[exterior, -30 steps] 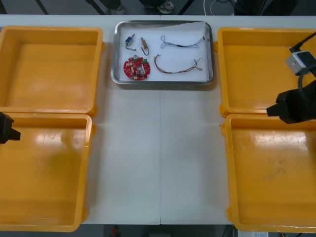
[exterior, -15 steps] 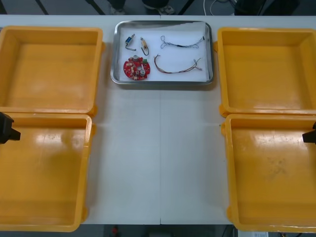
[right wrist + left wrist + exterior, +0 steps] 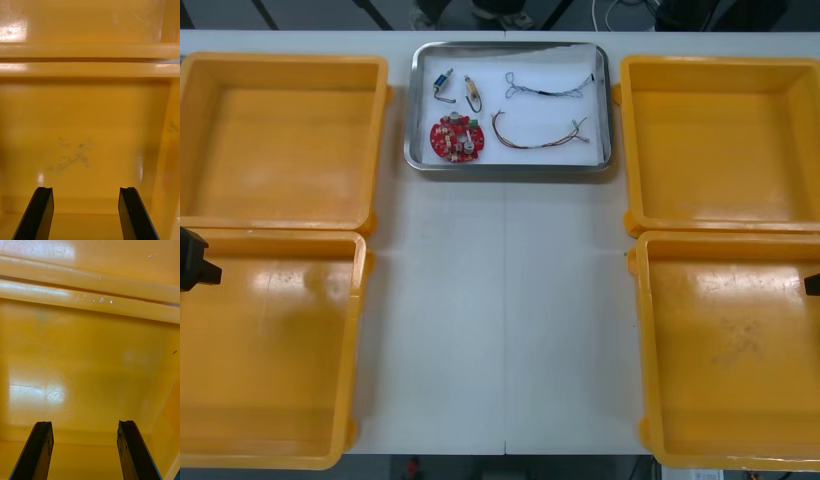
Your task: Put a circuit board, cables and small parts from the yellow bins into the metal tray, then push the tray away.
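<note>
near left bin (image 3: 270, 350): lower left of the front view; nothing is seen on its floor.
near right bin (image 3: 730, 350): lower right; only a faint dark scuff is seen on its floor.
left tool (image 3: 85, 423): placed at the left edge of the front view, over the far end of the near left bin; its fingers are held apart, with nothing between them and bare bin floor beyond.
right tool (image 3: 86, 189): placed at the right edge of the front view, over the near right bin; its fingers are likewise held apart on nothing.
worktop (image 3: 500, 300): a light strip down mid-frame, between the bin pairs.
far left bin (image 3: 280, 140): upper left; no contents are seen.
far right bin (image 3: 720, 140): upper right; no contents are seen.
metal tray (image 3: 510, 166): upper centre, between the far bins and near the worktop's far edge; white inside.
circuit board (image 3: 457, 137): laid in the tray's lower left part.
small metal parts (image 3: 472, 93): two, set just above the board.
blue and white cable (image 3: 545, 92): stretched across the tray's upper right.
red and yellow cable (image 3: 532, 143): stretched across below it, apart from it.
governing relation: the tray is placed up-frame and inward of both tools, well apart from each and about equally far from either. Its long axis is laid across the frame. Loading is judged complete, so any remaining push would be applied to the near long rim, towards the top of the frame.
</note>
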Tool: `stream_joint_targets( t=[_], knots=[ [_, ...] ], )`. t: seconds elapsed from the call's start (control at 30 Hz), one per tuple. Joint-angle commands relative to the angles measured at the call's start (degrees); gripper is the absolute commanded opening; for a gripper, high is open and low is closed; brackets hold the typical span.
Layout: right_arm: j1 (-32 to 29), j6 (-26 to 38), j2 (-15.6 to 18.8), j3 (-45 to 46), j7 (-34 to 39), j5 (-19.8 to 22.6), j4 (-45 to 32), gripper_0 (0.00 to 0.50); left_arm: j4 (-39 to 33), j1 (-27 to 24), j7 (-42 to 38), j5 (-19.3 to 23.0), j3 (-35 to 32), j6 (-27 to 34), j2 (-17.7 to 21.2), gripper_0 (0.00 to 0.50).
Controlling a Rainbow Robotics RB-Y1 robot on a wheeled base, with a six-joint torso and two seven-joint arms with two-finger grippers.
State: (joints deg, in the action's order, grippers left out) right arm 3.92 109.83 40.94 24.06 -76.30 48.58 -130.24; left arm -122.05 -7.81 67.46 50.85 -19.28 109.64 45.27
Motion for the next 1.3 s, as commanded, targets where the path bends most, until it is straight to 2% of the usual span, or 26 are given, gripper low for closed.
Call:
stream_joint_targets(
  t=[0.03, 0.23, 1.3],
  knots=[
    [-0.3, 0.2, 2.1, 1.3, 4.5, -0.1, -1.6, 0.500, -1.6, 1.0, 6.1, 0.4, -1.5, 0.4, 2.1, 0.500],
    [0.1, 0.2, 2.1, -0.3, 8.6, 0.9, -1.7, 0.500, -1.6, 1.0, 6.1, 0.4, -1.5, 0.4, 2.1, 0.500],
    [0.0, 0.2, 2.1, -0.6, 8.5, 1.4, -1.6, 0.500, -1.6, 1.0, 6.1, 0.4, -1.5, 0.4, 2.1, 0.500]
  ],
)
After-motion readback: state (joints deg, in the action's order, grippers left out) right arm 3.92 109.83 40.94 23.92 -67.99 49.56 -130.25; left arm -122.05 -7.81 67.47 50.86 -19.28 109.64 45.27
